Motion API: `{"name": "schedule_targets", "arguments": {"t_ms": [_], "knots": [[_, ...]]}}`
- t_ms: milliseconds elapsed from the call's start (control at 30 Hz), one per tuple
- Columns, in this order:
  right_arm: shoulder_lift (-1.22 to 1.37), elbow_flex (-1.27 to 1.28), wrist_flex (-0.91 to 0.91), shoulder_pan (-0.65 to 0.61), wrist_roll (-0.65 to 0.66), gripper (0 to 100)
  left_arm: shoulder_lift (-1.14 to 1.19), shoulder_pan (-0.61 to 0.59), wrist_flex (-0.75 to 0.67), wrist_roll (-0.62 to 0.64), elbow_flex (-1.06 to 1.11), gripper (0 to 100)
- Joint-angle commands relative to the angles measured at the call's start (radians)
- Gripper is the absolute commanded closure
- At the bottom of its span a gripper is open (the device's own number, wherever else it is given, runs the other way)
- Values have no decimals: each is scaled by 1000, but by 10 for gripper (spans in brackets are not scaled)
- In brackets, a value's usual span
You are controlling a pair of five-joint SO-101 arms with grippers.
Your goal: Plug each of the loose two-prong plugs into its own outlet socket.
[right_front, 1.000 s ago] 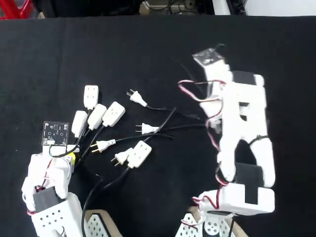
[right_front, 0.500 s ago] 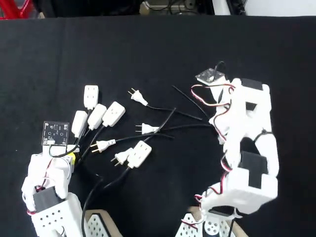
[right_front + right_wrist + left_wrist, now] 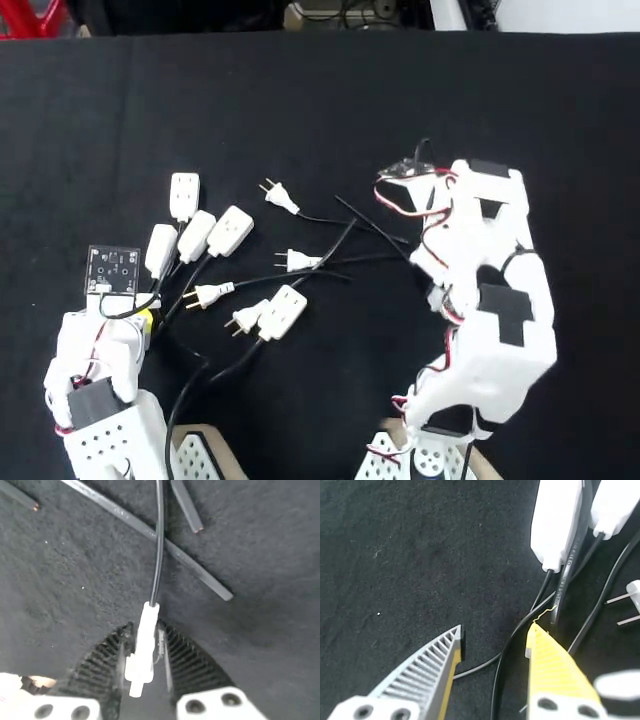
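The right end effector is clamped on a white two-prong plug. Best to line the prongs up squarely before pressing into an outlet socket, well aside. The left end effector is apart, over black cords.

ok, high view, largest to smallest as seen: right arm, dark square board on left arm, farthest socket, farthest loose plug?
1. right arm
2. dark square board, but it sits raised nearer the camera, so its lead over the socket is unsure
3. socket
4. loose plug
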Motion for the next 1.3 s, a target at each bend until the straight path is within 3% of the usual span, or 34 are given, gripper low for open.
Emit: {"name": "schedule_targets", "arguments": {"t_ms": [0, 100, 333, 967, 1267], "knots": [[19, -48, 28, -18, 14, 982, -6, -5, -17, -9, 18, 787], [27, -76, 83, -44, 14, 979, -6, -5, -18, -9, 18, 787], [28, -140, 249, -80, 15, 828, -6, -5, -18, -9, 18, 787], [33, -77, 224, -104, 11, 825, -6, -5, -17, -9, 18, 787], [160, -110, 229, -115, 9, 825, -6, -5, -17, -9, 18, 787]]}}
